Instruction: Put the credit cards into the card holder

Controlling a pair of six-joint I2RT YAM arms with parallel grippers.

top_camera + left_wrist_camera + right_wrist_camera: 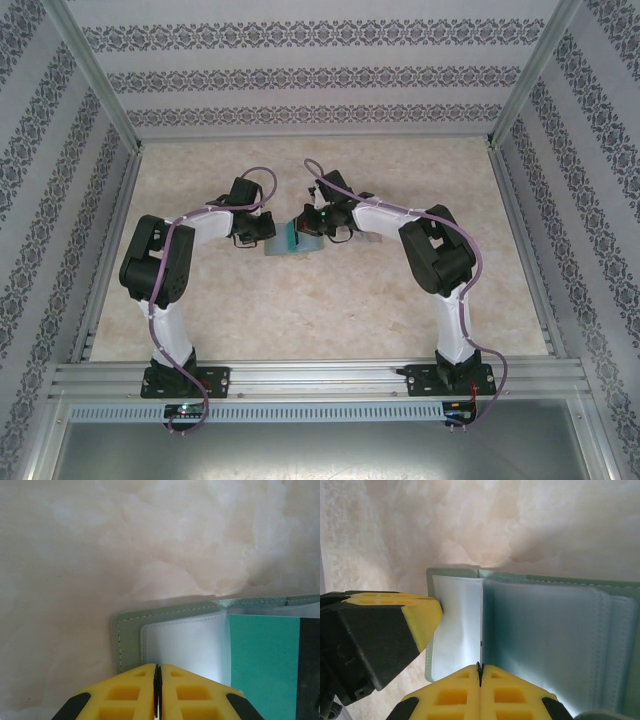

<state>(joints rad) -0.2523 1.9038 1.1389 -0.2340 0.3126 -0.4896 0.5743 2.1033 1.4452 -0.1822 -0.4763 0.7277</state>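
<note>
The card holder (pixel 278 246) lies opened flat at mid-desk (pixel 300 320), between the two arms. In the top view its long axis runs left to right, with the fold across it. The left gripper (pixel 157 672) has its jaws pressed together on the holder's left end, at the edge of a clear sleeve (pixel 185 645) inside the green stitched border. The right gripper (pixel 480 671) has its jaws together on a teal card, above the holder. The teal card (pixel 265 660) stands tilted over the open holder; whether its lower edge is tucked into a sleeve, I cannot tell.
</note>
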